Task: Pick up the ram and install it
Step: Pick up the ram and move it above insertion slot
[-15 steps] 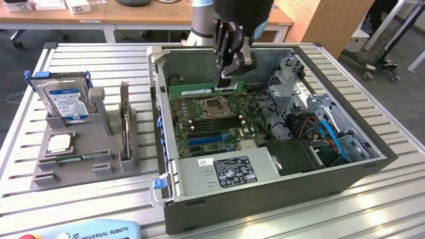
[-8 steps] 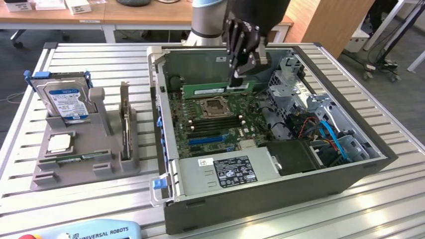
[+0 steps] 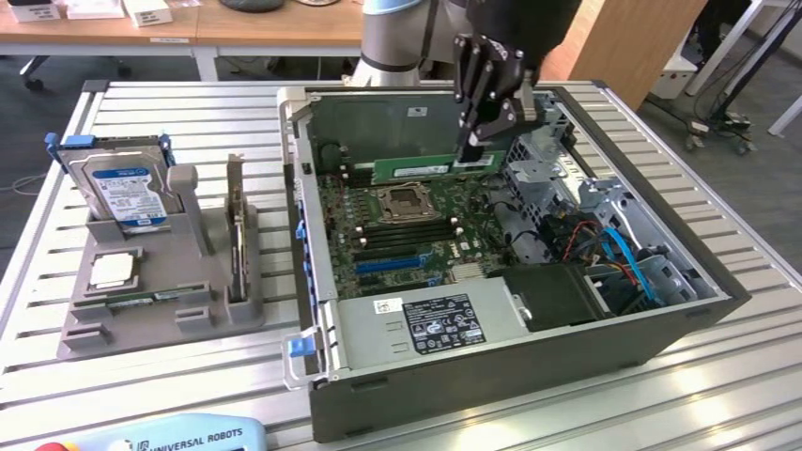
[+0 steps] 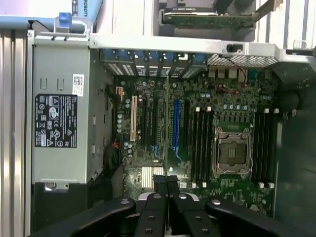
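Slatted metal tabletop (image 3: 188,113) carries an open computer case (image 3: 501,376). Above its motherboard (image 3: 376,235), near the case's far edge, we see the claw (image 3: 480,155) clamped on one end of the ram (image 3: 420,170), which is held level, clear of the board.

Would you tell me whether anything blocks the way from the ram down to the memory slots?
Nothing visible does: the gripper holds the ram above the open case, and the empty slots beside the processor socket lie uncovered.
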Action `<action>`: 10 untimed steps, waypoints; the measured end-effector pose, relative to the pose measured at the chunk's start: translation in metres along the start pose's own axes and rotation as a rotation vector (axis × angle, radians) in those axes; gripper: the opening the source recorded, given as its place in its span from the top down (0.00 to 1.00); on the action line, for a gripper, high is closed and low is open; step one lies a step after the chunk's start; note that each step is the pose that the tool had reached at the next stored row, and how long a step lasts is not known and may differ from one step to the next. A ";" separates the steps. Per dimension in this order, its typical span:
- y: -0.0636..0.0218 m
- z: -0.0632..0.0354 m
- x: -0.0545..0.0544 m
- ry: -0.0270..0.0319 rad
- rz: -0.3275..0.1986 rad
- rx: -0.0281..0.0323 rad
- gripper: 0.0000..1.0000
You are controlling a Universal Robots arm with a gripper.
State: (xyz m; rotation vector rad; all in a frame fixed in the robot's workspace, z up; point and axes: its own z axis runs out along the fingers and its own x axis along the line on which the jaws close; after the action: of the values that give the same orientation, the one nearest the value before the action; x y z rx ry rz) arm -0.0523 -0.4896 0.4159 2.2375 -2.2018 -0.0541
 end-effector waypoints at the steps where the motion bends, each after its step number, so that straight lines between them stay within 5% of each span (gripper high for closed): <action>1: -0.0030 -0.0001 0.000 0.0000 0.000 0.0000 0.89; 10: -0.0211 -0.0004 0.000 0.0000 0.000 -0.0001 0.89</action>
State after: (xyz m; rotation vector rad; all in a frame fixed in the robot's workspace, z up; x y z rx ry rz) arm -0.0313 -0.4896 0.4157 2.2376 -2.2016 -0.0541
